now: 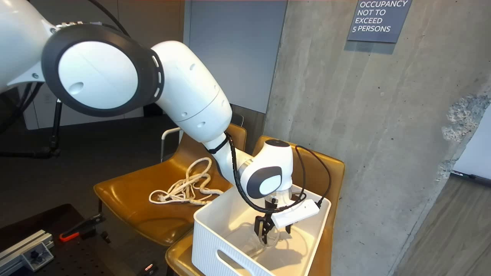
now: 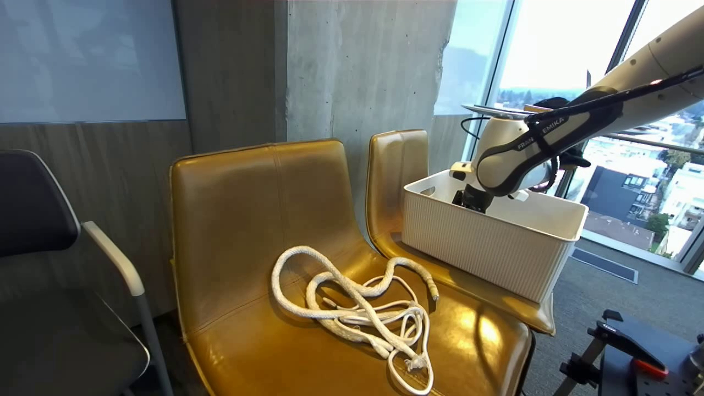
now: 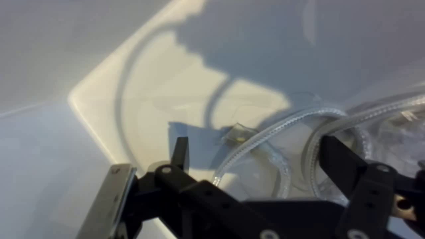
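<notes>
Concrete wall [image 1: 318, 96] stands behind two chairs [image 2: 258, 203]; one bears the bin [image 2: 484, 250], presumably to put it within reach. I find the gripper [image 3: 255, 146] inside, jaws apart, the tube [image 3: 274, 131] looped below them, contact unclear. The bin's walls hem the jaws in; rope [image 2: 357, 296] lies outside, well apart.

The dark blue-grey rectangular sign [image 1: 379, 23] on the grey concrete wall [image 1: 326, 96], in an exterior view, bears white capitals: "OCCUPANCY NOT TO EXCEED 5 PERSONS". In an exterior view, the white-and-black robot arm [image 2: 569, 135] carries the lettering "FRAN" and "EMIKA", separated by a black strap [image 2: 544, 144]. The pale marking on the elongated black-and-red tool [image 2: 631, 345] is too small to read.
</notes>
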Robot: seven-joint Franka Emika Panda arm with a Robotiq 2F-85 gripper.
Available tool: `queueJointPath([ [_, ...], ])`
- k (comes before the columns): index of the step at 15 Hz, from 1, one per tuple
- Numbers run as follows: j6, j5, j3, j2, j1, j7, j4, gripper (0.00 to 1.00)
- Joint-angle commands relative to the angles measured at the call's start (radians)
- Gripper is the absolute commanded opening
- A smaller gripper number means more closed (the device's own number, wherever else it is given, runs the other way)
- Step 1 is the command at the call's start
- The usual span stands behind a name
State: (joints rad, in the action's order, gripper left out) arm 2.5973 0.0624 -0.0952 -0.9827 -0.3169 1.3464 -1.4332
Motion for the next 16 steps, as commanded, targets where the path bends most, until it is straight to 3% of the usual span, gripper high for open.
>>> queueJointPath([
  [1, -0.032, 0.042, -0.01, -0.06, -0.014, -0.05, 0.098, 1.0],
  [2, -0.04, 0.044, -0.006, -0.066, -0.015, -0.055, 0.109, 0.98],
  [3, -0.046, 0.046, -0.004, -0.07, -0.016, -0.059, 0.115, 0.74],
  [5, -0.051, 0.05, -0.004, -0.081, -0.016, -0.059, 0.13, 0.72],
  [14, -0.071, 0.05, -0.008, -0.126, -0.045, -0.073, 0.203, 0.04],
  [16, -0.076, 0.05, -0.007, -0.131, -0.05, -0.075, 0.218, 0.0],
])
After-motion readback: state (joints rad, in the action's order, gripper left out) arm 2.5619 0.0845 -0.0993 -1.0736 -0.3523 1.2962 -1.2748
